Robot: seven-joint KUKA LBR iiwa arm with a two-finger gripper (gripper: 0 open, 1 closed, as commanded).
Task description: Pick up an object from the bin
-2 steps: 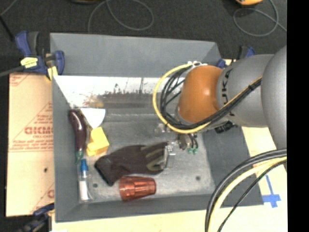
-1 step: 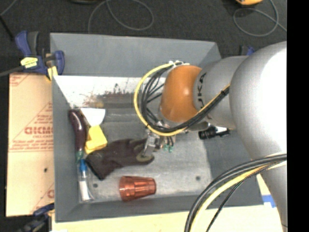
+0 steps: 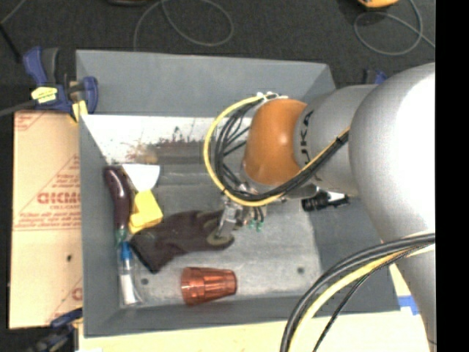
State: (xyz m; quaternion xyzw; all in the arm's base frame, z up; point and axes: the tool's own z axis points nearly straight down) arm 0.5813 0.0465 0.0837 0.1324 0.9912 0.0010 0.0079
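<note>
Though whether the gripper (image 3: 229,226) is open cannot be told, it stands at the right end of a dark brown crumpled cloth (image 3: 172,238) lying leftward.

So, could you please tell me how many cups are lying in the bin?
1. A copper-coloured cup lies on its side by the lower wall of the bin, just below the dark brown cloth. The arm covers the bin's right part, so another could be hidden.

right end of dark cloth (image 3: 172,235) under the pincer (image 3: 229,226) (edge unclear), right wall of bin (image 3: 220,86) hidden by arm (image 3: 381,145)
</note>
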